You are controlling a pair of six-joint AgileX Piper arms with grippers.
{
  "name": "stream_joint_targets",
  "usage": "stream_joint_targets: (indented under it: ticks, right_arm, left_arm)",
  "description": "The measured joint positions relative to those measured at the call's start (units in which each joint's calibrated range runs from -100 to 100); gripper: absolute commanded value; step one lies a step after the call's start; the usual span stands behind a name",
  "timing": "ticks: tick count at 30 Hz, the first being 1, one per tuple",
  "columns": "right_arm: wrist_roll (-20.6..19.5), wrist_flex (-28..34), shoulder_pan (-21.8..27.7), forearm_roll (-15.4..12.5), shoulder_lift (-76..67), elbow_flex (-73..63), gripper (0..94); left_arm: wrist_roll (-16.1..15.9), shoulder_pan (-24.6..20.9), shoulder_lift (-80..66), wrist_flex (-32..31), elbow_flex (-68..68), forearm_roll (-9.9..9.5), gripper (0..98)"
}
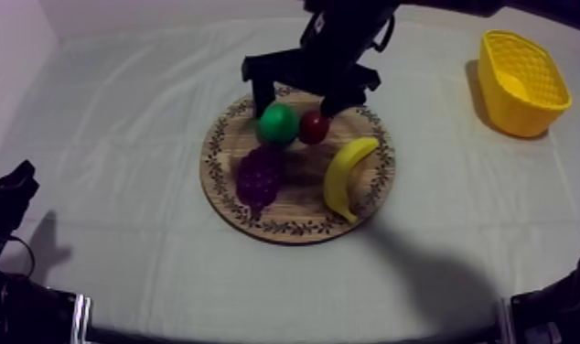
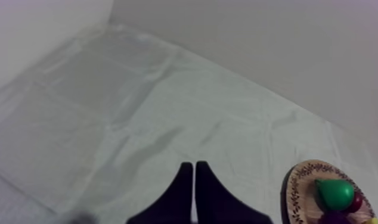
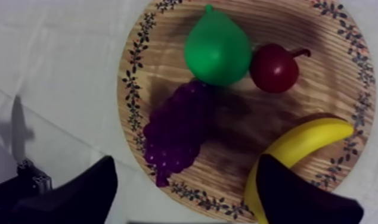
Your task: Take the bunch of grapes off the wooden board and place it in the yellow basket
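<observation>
The bunch of grapes (image 1: 260, 176) lay on the wooden board (image 1: 298, 209) beside the pear (image 1: 277, 123). The right pincer (image 1: 298, 96) hovered over the board, spread wide; the left pincer (image 2: 194, 173) was pressed together. Likely light, bumpy, rigid: grasp its broad middle

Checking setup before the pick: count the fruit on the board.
4 on the board: pear at the back, small red fruit beside it, grapes before the pear, banana at the right. None seems hidden.
</observation>
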Motion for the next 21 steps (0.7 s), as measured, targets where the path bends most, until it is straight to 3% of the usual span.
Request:
stream_joint_targets:
  ticks: [13,21]
  right_arm:
    - [-0.83,-2.92,-2.66,0.18,12.96,-4.98,89.4]
    - [-1.57,-3.46,-2.86,0.58,19.54,-9.20,87.0]
  left_arm:
    - [0.00,0.00,0.00,0.00,0.00,0.00,0.1]
    - [0.00,0.00,0.00,0.00,0.00,0.00,0.1]
